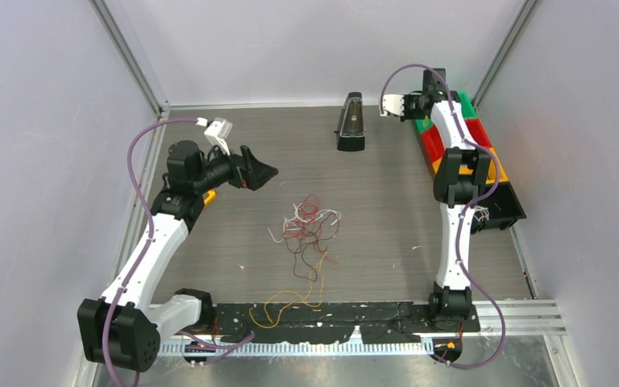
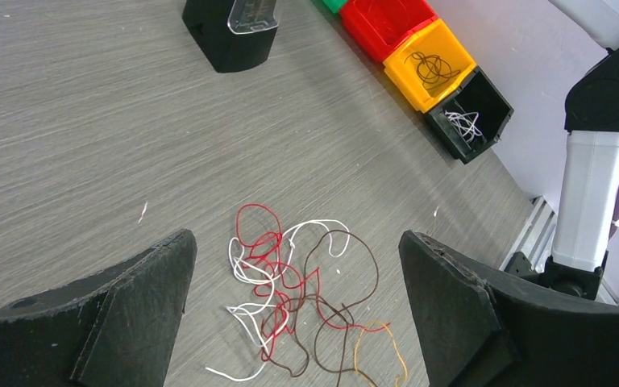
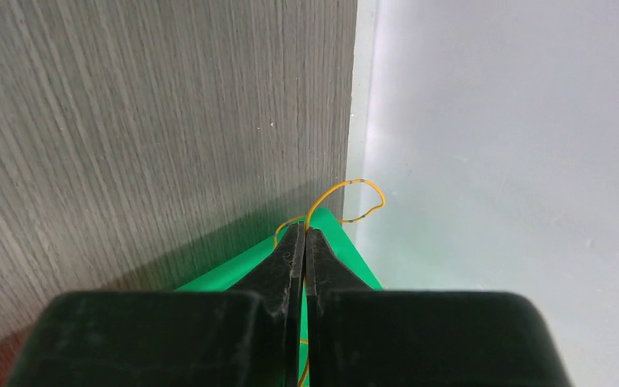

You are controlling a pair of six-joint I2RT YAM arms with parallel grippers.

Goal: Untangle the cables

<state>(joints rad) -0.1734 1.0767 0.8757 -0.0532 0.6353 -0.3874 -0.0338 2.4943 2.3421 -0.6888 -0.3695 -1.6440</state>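
Red, white, dark brown and orange: the cables [image 1: 310, 226] lie in a loose tangle at the middle of the table [image 1: 395, 210]. One orange-yellow strand [image 1: 290, 302] trails off toward 6 o'clock, close to the arm bases.

The left wrist view brings the tangle up close, red loops over white with brown curls at their 3 o'clock. It also looks into the bins at the table's 2 o'clock, and there's a dark wire in the orange bin [image 2: 450, 85] and a white one in the black bin [image 2: 488, 137].

Only the right wrist view shows the pinch. The right gripper [image 3: 305, 234], jaws pressed together, has a yellow wire [image 3: 326, 192] caught between its tips, above the green bin [image 3: 346, 262].

From above, that arm is stretched far out to 1 o'clock. The left gripper [image 1: 262, 171] hangs at 10 o'clock of the tangle, spread wide and holding nothing, its arm bent at the elbow.
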